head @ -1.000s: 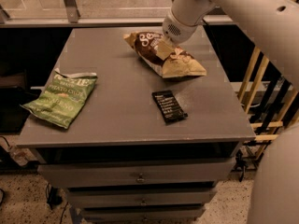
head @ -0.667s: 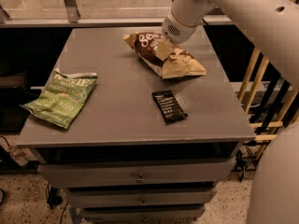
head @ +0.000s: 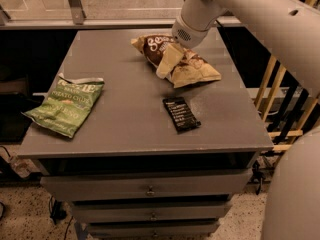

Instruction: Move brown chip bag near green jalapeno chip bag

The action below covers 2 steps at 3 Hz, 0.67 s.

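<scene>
Gripper and brown chip bag meet at the far right part of the grey table, where we see the pale end of the robot's arm reaching down from the upper right and lying across the middle of the bag. We cannot tell whether the gripper has hold of the bag or only presses against it, since the bag's bulk hides the far side of the contact. The bag lies on its side, with its dark brown end and white script toward the back left and its pale tan end pointing toward the table's right edge. The green jalapeno chip bag lies flat at the near left edge of the table, its torn silvery top turned toward the back; we see it well apart from the brown bag, with a wide stretch of tabletop between them. A small black packet lies flat just in front of the brown bag, near the front right of the table. Below the tabletop we see drawers with small knobs.
</scene>
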Available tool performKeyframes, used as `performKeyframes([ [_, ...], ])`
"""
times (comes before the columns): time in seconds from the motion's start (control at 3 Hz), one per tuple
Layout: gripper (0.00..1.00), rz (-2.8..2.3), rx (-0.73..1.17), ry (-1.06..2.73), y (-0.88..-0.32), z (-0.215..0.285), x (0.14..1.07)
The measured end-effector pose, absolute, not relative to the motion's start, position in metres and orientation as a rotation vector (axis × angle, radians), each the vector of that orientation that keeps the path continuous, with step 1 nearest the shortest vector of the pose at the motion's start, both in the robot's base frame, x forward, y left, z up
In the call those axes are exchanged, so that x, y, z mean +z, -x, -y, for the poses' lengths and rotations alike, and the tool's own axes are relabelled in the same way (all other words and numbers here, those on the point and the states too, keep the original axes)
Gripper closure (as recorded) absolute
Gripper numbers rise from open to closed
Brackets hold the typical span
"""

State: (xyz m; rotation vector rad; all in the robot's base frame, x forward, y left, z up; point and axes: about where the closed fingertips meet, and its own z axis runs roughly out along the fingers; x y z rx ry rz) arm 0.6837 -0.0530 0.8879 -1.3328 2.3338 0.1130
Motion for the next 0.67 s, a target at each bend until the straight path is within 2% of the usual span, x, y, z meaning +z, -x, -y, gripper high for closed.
performKeyframes([
  [0.67,0.0,-2.441,-0.006,1.102,-0.723,0.065,0.861],
])
